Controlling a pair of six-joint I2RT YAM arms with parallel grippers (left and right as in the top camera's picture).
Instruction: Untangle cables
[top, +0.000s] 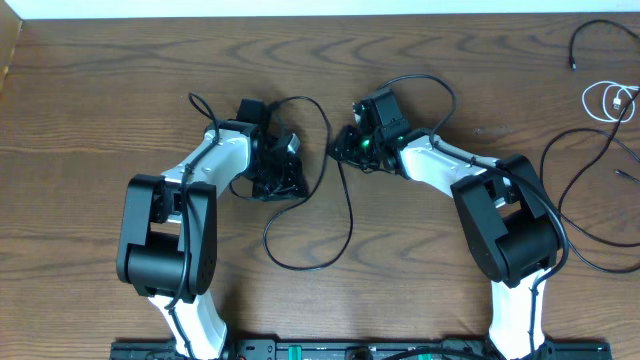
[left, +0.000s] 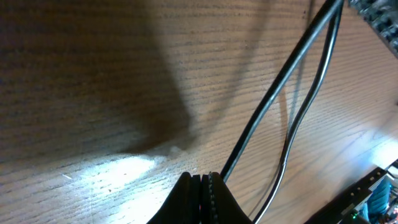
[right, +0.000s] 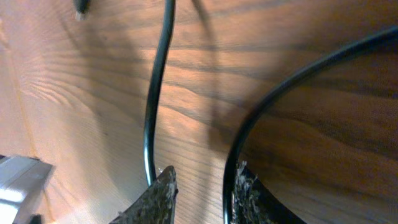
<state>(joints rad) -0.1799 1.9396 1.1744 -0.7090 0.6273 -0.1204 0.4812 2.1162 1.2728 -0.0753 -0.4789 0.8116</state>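
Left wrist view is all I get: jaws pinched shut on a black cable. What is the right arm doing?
Observer: The right gripper has its jaws apart, with a black cable lying in the gap, not pinched.
Operator: Any cables away from the arms?
Observer: A white cable lies coiled by the table's far right edge.
Operator: Anything else there?
Observer: More black cables trail close to it.
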